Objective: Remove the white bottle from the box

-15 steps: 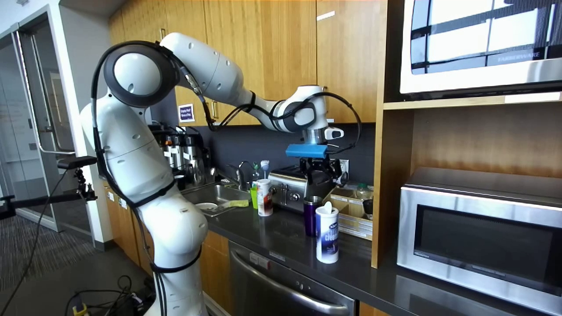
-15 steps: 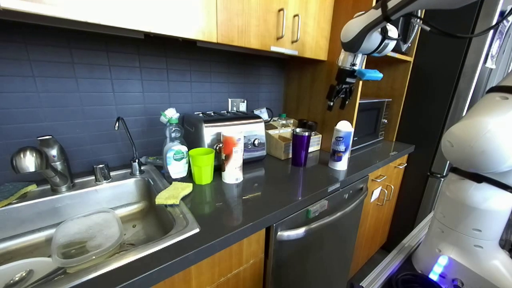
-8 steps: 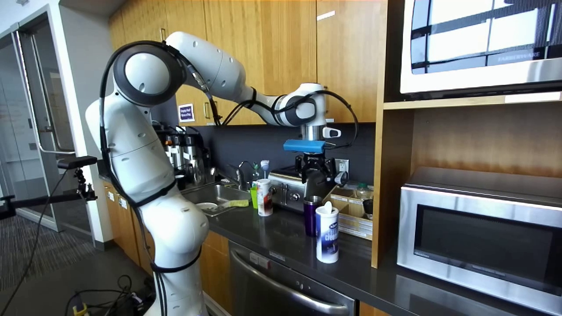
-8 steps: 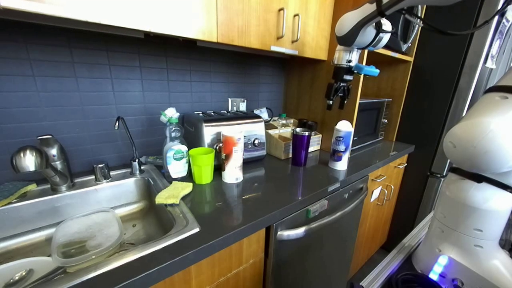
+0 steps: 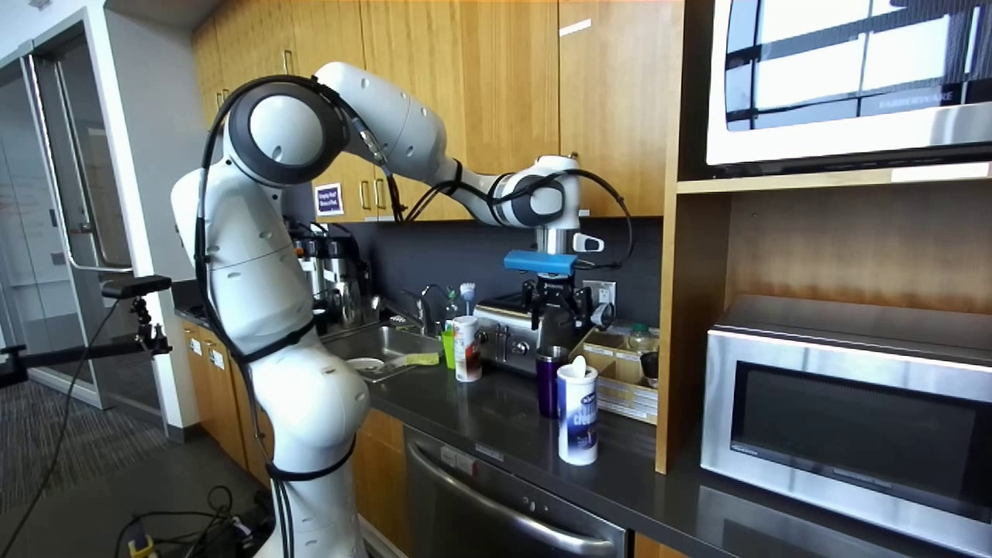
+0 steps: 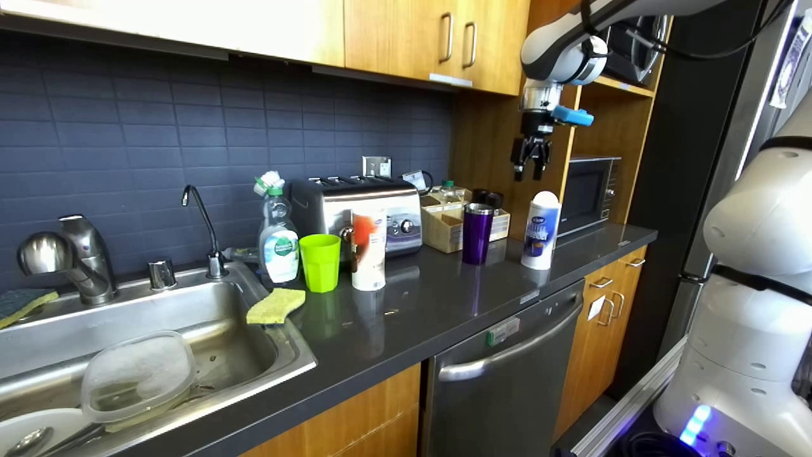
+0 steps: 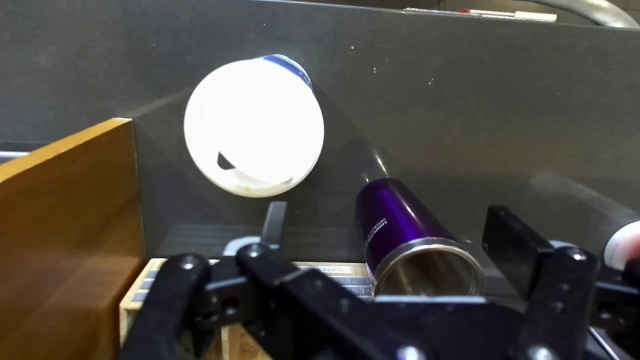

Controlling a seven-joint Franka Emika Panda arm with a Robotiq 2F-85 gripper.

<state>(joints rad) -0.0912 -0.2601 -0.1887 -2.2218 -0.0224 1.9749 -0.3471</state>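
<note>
Purple tumbler (image 6: 477, 235): landmark for all places here, upright on the counter (image 6: 406, 311).
Box (image 6: 441, 236): just behind the tumbler in an exterior view; green-capped bottle (image 6: 448, 192) seemingly inside.
White bottle (image 6: 541, 231): upright on the counter beside the tumbler, near but apart, outside the box; blue label, flap (image 5: 579, 366) on top apparently raised.
Gripper (image 7: 385, 212): higher than the tumbler, roughly over the gap between tumbler and bottle, touching neither; fingers spread wide, holding nothing.
Removal: done, judging by the layout; probably nothing left but a clean retreat.
Retreat: rise straight up first, then swing off; keep fingers above both tumbler rim and raised flap, with no sideways sweep at low height.
Regrasp, in case of need: centre over the bottle, come down plumb with one finger passing between bottle and tumbler, then squeeze gently on the body below the flap, for fear of denting.
Spill risk: likely on tilting, with the flap perhaps loose; hold upright throughout, and set down beside the tumbler, not against it.
</note>
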